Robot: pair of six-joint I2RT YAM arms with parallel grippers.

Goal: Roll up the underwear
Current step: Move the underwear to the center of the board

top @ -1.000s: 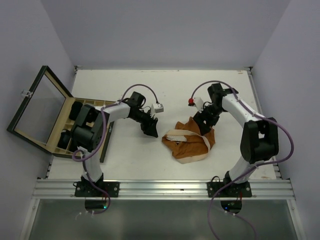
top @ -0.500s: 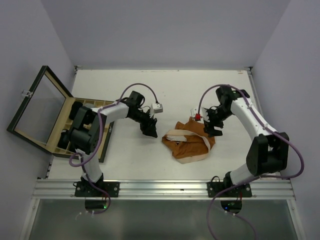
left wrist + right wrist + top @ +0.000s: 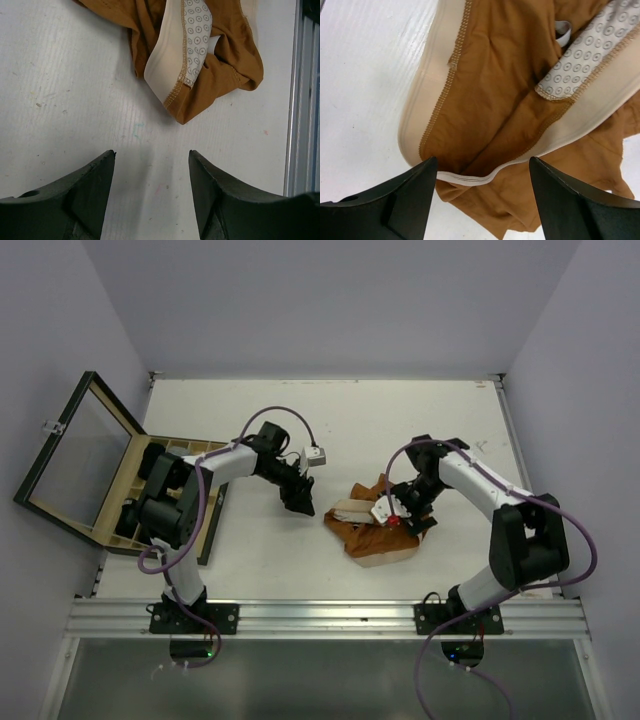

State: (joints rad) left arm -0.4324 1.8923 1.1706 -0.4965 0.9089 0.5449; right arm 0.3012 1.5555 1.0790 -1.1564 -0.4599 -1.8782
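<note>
The wooden box [image 3: 190, 447] sits on my left with its glass lid [image 3: 72, 458] swung open. Dark bundles [image 3: 127, 518] lie in some compartments, and the left arm hides others. The bench [image 3: 350, 420] is white, with pale lilac walls [image 3: 320, 300] and a metal rail [image 3: 330, 617] along the near edge. The orange-brown underwear [image 3: 362, 533] lies crumpled right of centre. My right claw [image 3: 483, 162] hangs released just over it. My left claw [image 3: 151, 155], also released, hovers over bare bench beside it.
</note>
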